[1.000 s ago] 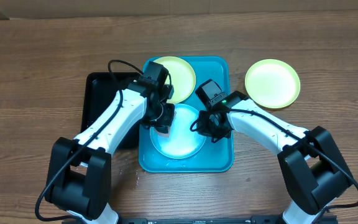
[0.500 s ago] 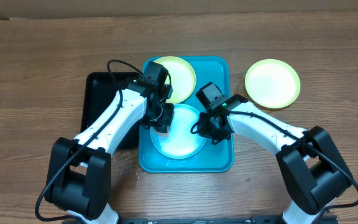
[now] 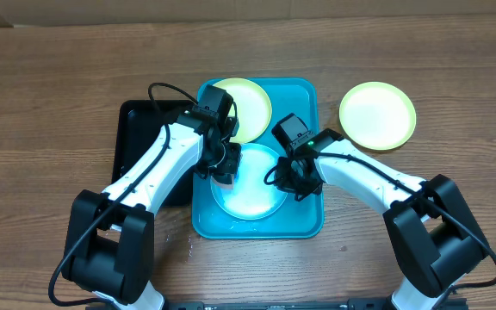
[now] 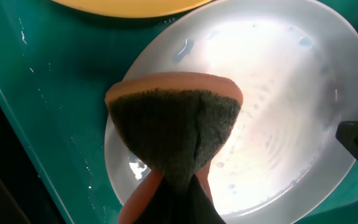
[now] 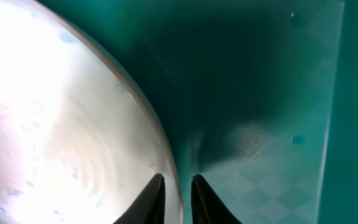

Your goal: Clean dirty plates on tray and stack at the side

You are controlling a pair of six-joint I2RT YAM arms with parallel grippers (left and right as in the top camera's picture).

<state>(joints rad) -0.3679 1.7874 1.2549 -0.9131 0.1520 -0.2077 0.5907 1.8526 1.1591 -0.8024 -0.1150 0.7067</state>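
Light blue round plastic plate (image 3: 250, 189) lies centre-frame in the turquoise rectangular plastic tray (image 3: 304, 95). Your left gripper (image 3: 222, 169), angled down, clamps an orange-and-green sponge (image 4: 176, 121) over it; your right gripper (image 5: 178, 200) straddles its right rim.

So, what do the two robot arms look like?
Both arms have white shells and black joints and bases. The left arm carries a looping black cable; the right arm shows a small green light. The right gripper has thin black fingers.

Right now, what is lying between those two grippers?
The light blue plate, lying in the tray, spans the gap between the left gripper and right gripper, seen overhead.
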